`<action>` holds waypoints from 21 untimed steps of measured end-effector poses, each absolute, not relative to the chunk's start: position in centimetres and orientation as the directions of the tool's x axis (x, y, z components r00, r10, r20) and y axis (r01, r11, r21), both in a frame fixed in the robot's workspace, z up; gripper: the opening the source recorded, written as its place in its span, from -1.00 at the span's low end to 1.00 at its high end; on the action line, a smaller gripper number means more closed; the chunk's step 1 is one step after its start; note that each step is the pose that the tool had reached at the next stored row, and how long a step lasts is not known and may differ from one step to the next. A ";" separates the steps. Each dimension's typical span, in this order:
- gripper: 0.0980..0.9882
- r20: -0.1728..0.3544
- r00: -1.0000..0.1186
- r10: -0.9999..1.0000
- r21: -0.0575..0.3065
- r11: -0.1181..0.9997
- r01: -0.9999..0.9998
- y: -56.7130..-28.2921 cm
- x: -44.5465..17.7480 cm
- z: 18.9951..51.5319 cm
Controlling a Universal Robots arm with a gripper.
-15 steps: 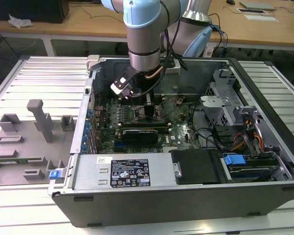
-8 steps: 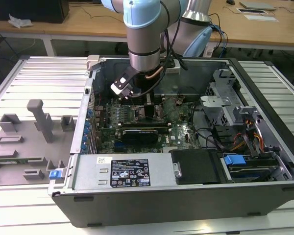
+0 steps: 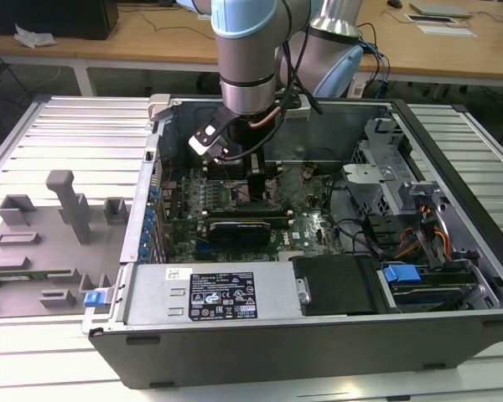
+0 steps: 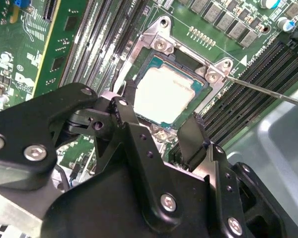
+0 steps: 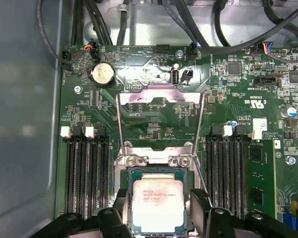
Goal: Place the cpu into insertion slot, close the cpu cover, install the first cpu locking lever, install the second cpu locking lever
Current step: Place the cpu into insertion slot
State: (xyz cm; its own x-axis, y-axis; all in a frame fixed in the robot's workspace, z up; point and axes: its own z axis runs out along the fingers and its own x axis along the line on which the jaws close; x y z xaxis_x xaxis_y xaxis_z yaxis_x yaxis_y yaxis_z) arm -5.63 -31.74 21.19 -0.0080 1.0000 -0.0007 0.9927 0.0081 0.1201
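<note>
**Cpu Seated in Slot, Cover Left Open**

The fingers (image 5: 198, 203) were seen spread wide, set further apart than the chip and closed on nothing. The cpu (image 5: 158, 206) was found between them, lying flat in the insertion slot (image 5: 156, 172) with its pale metal top facing up. A narrow gap could be made out between each fingertip and the nearest edge of the chip. Only a thin rim of the slot's dark frame was shown around the cpu.

Past the fingertips, the cpu cover (image 5: 159, 96) was swung up and open on its hinge, its square window clear of the chip. In the second wrist view, a thin metal locking lever (image 4: 263, 91) was seen unlatched. It ran outward from the slot's corner, off to the outer side of one finger. Long black memory slots (image 5: 84, 173) were ranged outside both fingers.

In the exterior view, the arm was lowered into an open computer case (image 3: 318, 335), which was set on a slatted desk (image 3: 67, 126).
</note>
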 end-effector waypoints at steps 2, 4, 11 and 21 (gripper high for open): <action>0.11 -0.001 -0.008 1.000 0.120 0.008 0.993 -31.7 -5.6 21.2; -0.18 -0.001 -0.008 1.000 0.120 0.008 0.993 -31.7 -5.6 21.2; -0.86 -0.001 -0.008 1.000 0.120 0.008 0.993 -31.7 -5.6 21.2; -0.98 -0.001 -0.008 1.000 0.048 0.008 0.999 -31.7 -5.3 21.2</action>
